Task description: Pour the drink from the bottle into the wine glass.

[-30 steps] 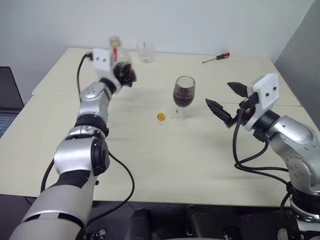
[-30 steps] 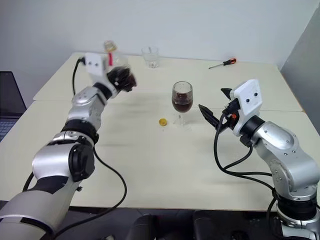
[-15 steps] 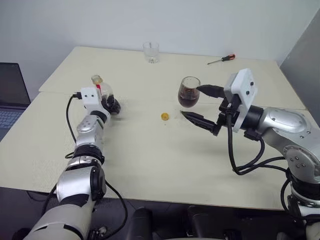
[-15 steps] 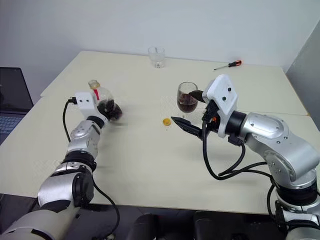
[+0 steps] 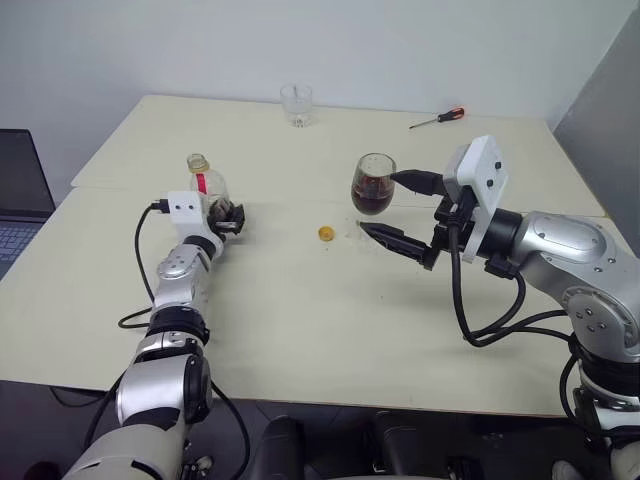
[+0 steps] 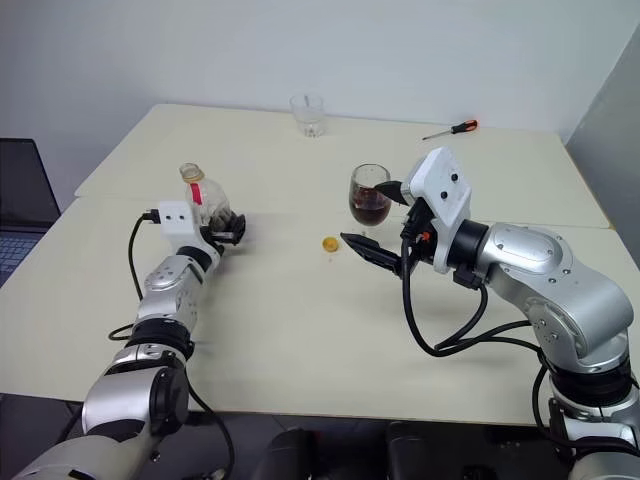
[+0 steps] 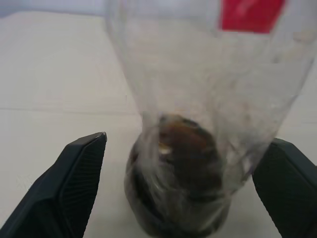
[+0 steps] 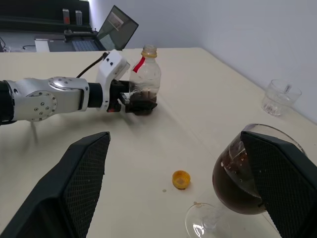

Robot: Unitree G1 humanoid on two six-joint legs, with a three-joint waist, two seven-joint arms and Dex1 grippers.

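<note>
Bottle (image 5: 203, 183) now down on table (image 5: 300, 330)

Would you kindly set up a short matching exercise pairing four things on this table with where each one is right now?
Things:
1. bottle
2. wine glass
3. yellow cap
4. screwdriver

Places:
A. loose on the table, left of the glass's foot
B. far right corner of the table
C. upright between the left gripper's open fingers
D. just beyond the right gripper's open fingers

Pairs: 1-C, 2-D, 3-A, 4-B

An office or lab: plain tables (image 5: 300, 330), laptop (image 8: 118, 22), screwdriver (image 5: 434, 118).
</note>
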